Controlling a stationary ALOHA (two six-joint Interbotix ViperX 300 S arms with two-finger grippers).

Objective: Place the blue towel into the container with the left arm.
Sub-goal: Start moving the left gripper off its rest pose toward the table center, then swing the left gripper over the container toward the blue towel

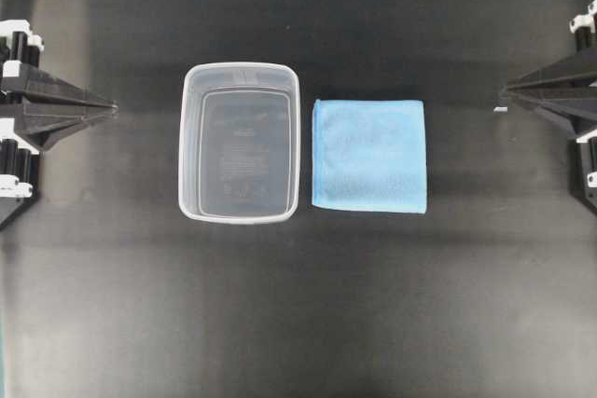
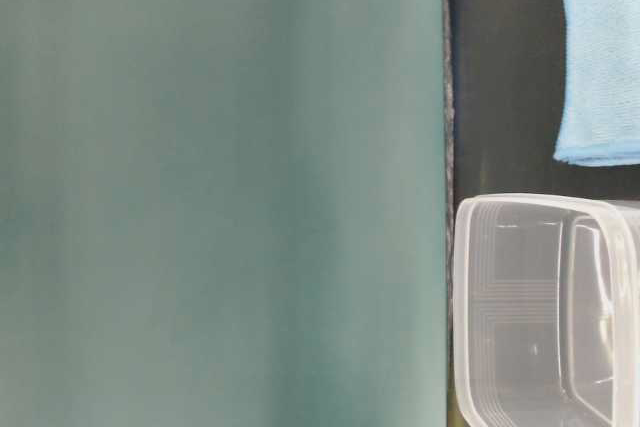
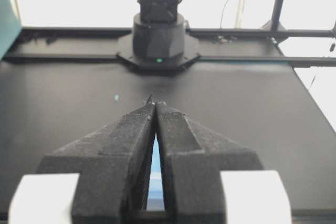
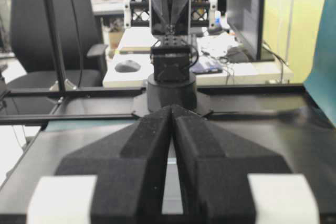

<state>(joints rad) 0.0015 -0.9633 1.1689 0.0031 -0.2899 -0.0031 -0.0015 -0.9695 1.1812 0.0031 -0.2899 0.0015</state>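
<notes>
Two grippers sit parked at opposite edges of the black table (image 1: 298,323), neither near the work: the left gripper (image 1: 112,109) rests at the left edge with its tapered fingers pressed together at the tips and nothing between them, and the right gripper (image 1: 504,93) at the right edge is likewise closed and empty, as both wrist views confirm. Near the middle of the table stands the container (image 1: 240,76), a clear tub with nothing in it, faint embossed lettering showing through its base. Just beside it, on the side toward the right edge, lies the blue towel (image 1: 370,156), folded flat into a neat square, close to the tub's wall but, as far as the overhead view shows, not touching it. Nothing of the task is done yet. The towel looks light, soft and limp, so it should sag and drape once lifted rather than keep its shape; a pinch on a single layer may let the fold open. A sensible hold would be at the folded edge facing the container or near a corner, with the fingers opened wide and pressed down into the pile to gather several layers. Since the left arm must reach over the tub to get there, brushing its rim and shoving it seems the main risk.
</notes>
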